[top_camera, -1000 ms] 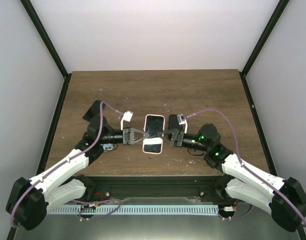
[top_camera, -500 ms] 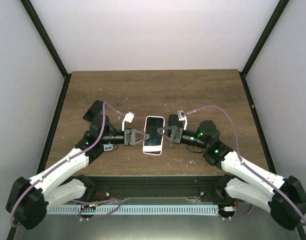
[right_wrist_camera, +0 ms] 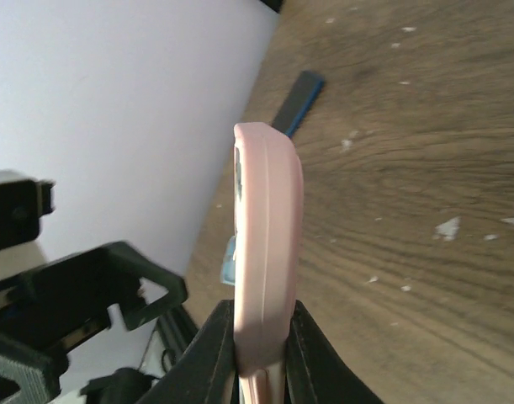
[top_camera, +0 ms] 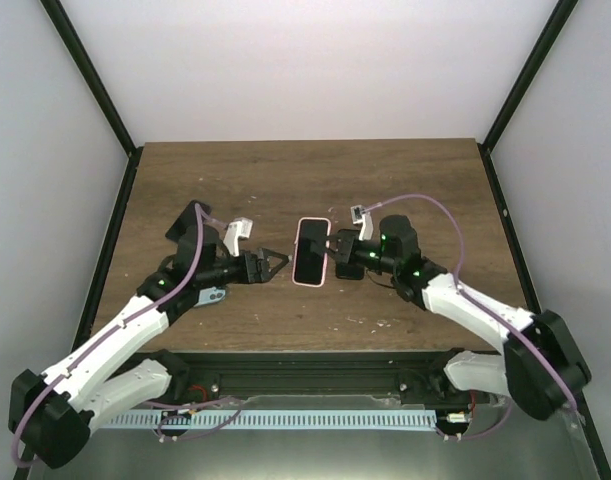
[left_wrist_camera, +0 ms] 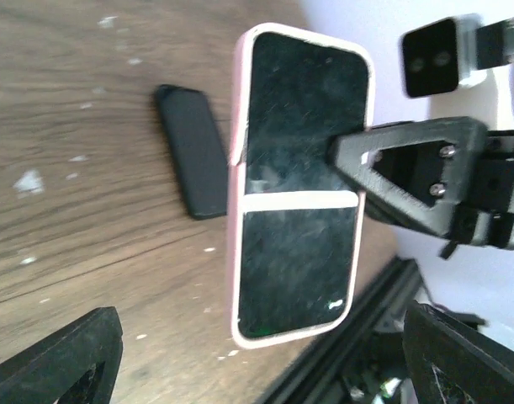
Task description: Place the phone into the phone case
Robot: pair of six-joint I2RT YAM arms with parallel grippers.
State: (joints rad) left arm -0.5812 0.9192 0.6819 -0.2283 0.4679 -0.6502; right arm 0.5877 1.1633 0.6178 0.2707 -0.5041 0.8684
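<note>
The phone (left_wrist_camera: 303,118), black screen with a pale band across it, sits inside the pink phone case (left_wrist_camera: 236,210). My right gripper (top_camera: 332,250) is shut on the case's right edge and holds it off the table, tilted up on its side (top_camera: 310,255). In the right wrist view the case (right_wrist_camera: 269,210) stands edge-on between the closed fingers (right_wrist_camera: 219,345). My left gripper (top_camera: 273,263) is open just left of the phone and does not touch it. Its two fingertips (left_wrist_camera: 80,353) stand far apart on either side of the phone's lower end.
A dark flat patch (left_wrist_camera: 193,151) lies on the wooden table (top_camera: 405,180) beside the phone; it also shows as a dark strip (right_wrist_camera: 297,101). It is an object, not a shadow. Black frame posts (top_camera: 95,90) flank the table.
My left gripper has let go of the case, opened wide and drawn back left. My right gripper has shut on the case's right edge and now holds it off the table.
</note>
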